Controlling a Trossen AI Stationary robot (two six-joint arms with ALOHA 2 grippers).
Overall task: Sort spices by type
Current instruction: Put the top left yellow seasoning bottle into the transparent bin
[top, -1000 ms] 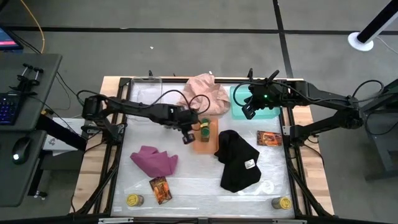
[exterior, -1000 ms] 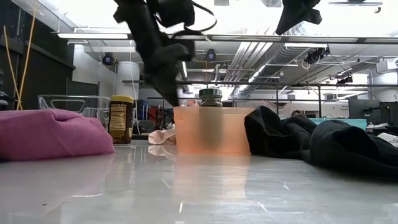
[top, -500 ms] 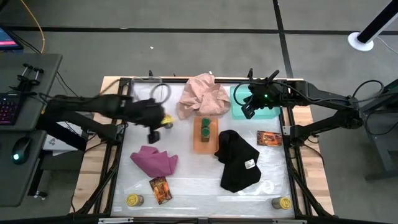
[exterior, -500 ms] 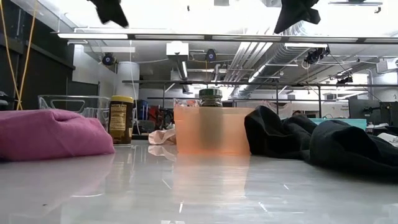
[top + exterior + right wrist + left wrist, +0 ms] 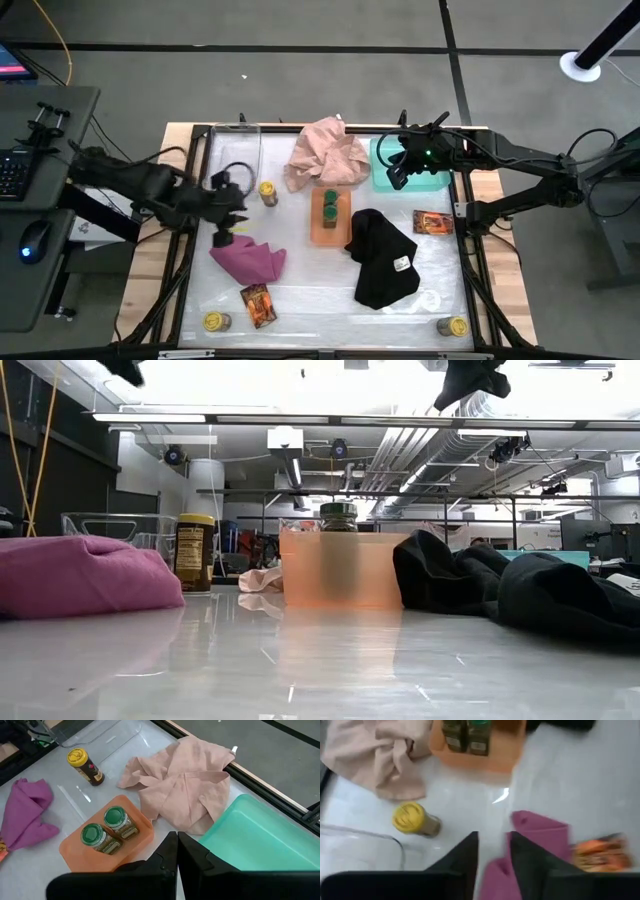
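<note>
Now lower left end effector (image 5: 222, 228), fingers slightly parted and empty, toward yellow-lid jar (image 5: 267, 192) standing just ahead beside magenta cloth (image 5: 248, 259); approach from above. Right end effector (image 5: 398, 180) clenched, empty, over teal tray (image 5: 432, 182).

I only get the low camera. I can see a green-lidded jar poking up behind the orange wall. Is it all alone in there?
Observer: No. Two green-lidded jars stand next to each other in the orange tray.
Operator: I see one yellow-lidded jar behind the magenta cloth. Are there more?
Observer: Yes, two more near the table's front corners, one on the left and one on the right.
Operator: Where are the arms? I only see dark bits up top.
Observer: The left gripper hangs over the magenta cloth's edge, and the right gripper waits over the teal tray.
</note>
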